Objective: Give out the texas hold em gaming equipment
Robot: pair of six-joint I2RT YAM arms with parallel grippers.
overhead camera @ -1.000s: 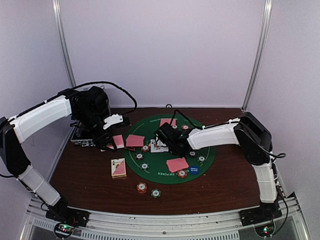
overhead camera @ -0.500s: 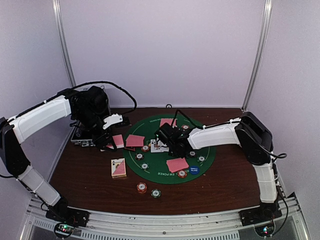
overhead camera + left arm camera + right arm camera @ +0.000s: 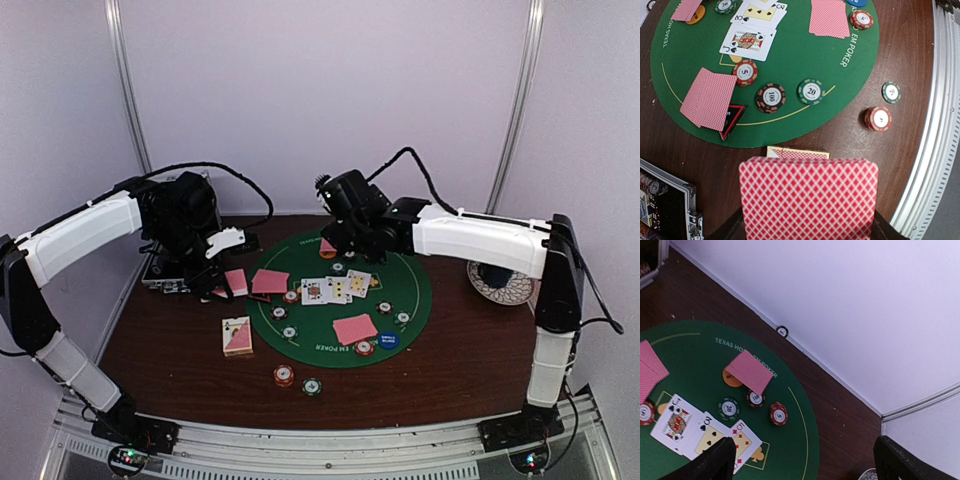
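Playing cards (image 3: 335, 289), three face-up, now lie uncovered on the mat (image 3: 415, 290); the right gripper (image 3: 805, 465), spread wide and empty, has lifted toward 12 o'clock. Left gripper (image 3: 215, 282) clamps a pink-backed deck (image 3: 808, 197) at 9 o'clock. Bare surface (image 3: 440, 385) at 5 o'clock.

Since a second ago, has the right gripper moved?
Yes: the right gripper rose off the green mat toward its far edge, uncovering the face-up cards.

The left arm (image 3: 85, 235) arched in from its side, wrist bent down, its gripper (image 3: 218, 283) clamped on cards (image 3: 808, 200). The right arm (image 3: 480, 240) stretched across, raised, its gripper (image 3: 805, 460) spread wide.
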